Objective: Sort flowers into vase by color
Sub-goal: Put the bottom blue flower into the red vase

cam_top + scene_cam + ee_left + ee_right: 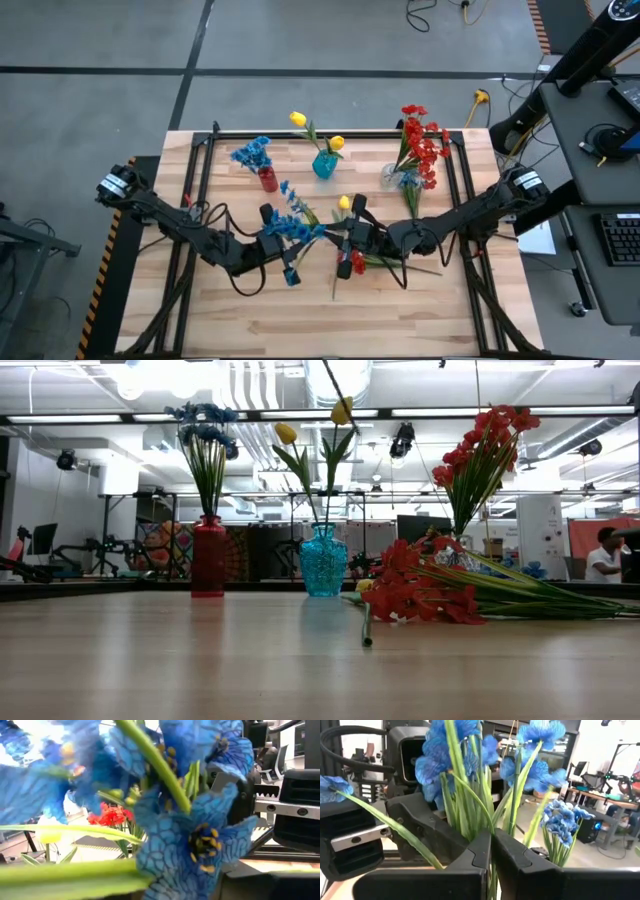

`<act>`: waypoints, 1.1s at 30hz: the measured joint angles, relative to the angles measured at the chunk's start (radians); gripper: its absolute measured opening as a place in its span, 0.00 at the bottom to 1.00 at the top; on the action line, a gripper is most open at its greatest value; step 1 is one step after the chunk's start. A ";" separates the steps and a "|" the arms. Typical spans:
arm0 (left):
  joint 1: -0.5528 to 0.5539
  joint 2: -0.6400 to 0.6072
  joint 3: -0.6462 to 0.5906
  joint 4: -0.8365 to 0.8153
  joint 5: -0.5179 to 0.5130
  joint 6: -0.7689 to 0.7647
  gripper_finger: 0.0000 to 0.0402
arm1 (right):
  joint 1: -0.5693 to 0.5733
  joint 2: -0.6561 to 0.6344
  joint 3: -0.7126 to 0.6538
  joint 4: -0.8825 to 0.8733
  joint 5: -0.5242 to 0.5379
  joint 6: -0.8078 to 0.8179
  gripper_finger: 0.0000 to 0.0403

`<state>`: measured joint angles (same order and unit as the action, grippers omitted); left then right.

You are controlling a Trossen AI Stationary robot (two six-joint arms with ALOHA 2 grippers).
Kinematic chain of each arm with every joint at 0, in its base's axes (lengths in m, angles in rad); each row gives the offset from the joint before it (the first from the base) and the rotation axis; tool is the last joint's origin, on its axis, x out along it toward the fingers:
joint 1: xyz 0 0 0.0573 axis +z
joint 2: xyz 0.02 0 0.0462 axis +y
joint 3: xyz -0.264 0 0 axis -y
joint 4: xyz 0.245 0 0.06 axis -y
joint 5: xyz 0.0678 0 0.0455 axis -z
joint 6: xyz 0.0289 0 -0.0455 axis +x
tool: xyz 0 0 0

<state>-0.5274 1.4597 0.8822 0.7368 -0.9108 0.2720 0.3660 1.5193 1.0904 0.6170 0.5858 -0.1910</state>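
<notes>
- Now both dark arms reach in high from the two sides of the wooden slatted table (250,330) and meet near its middle, seen from above.
- The left gripper (283,240) holds up a blue artificial flower spray with green stems (292,226); the blooms fill the left wrist view, so I cannot tell if the fingers are fully closed on it.
- The right gripper (491,855) is closed on the green stems of this same blue spray, with the fingers pressed together around them.
- A red flower spray with long green stems (425,595) lies flat on the table near the grippers.
- Three vases stand in a row at the far side: a red glass vase (208,556) with blue flowers, a turquoise glass vase (324,561) with yellow tulip-like flowers (287,433), and a clear vase (392,177) with red flowers (422,140).
- A person (606,555) sits in the room behind the table.
</notes>
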 joint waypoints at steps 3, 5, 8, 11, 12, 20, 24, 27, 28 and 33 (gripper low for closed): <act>-0.003 -0.003 0.000 -0.005 0.000 0.007 0.13 | 0.002 -0.015 0.000 -0.035 -0.001 0.016 0.03; -0.006 -0.007 0.000 -0.006 0.000 0.007 0.10 | 0.002 -0.026 0.000 -0.061 -0.009 0.031 0.03; -0.006 -0.008 -0.001 -0.006 0.000 0.016 0.07 | 0.002 -0.035 0.000 -0.097 -0.033 0.062 0.05; -0.007 -0.008 -0.002 -0.008 0.001 0.024 0.05 | 0.002 -0.039 0.000 -0.118 -0.055 0.082 0.12; -0.007 -0.008 -0.002 -0.008 0.001 0.024 0.04 | 0.002 -0.040 0.000 -0.119 -0.055 0.087 0.15; -0.025 -0.023 -0.002 -0.020 -0.118 0.073 0.04 | 0.002 -0.058 0.000 -0.172 -0.066 0.103 0.40; -0.051 -0.065 -0.002 -0.022 -0.259 0.139 0.04 | 0.004 -0.112 0.000 -0.254 -0.070 0.130 0.46; -0.059 -0.114 -0.002 -0.051 -0.294 0.165 0.04 | 0.002 -0.151 0.000 -0.316 -0.063 0.151 0.48; -0.059 -0.132 -0.002 -0.065 -0.298 0.165 0.04 | 0.002 -0.160 0.000 -0.334 -0.062 0.157 0.49; -0.057 -0.250 -0.002 -0.198 -0.296 0.150 0.04 | 0.003 -0.205 0.000 -0.402 -0.063 0.168 0.48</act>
<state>-0.5842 1.2095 0.8803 0.5384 -1.2066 0.4219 0.3687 1.3143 1.0908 0.2147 0.5228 -0.0231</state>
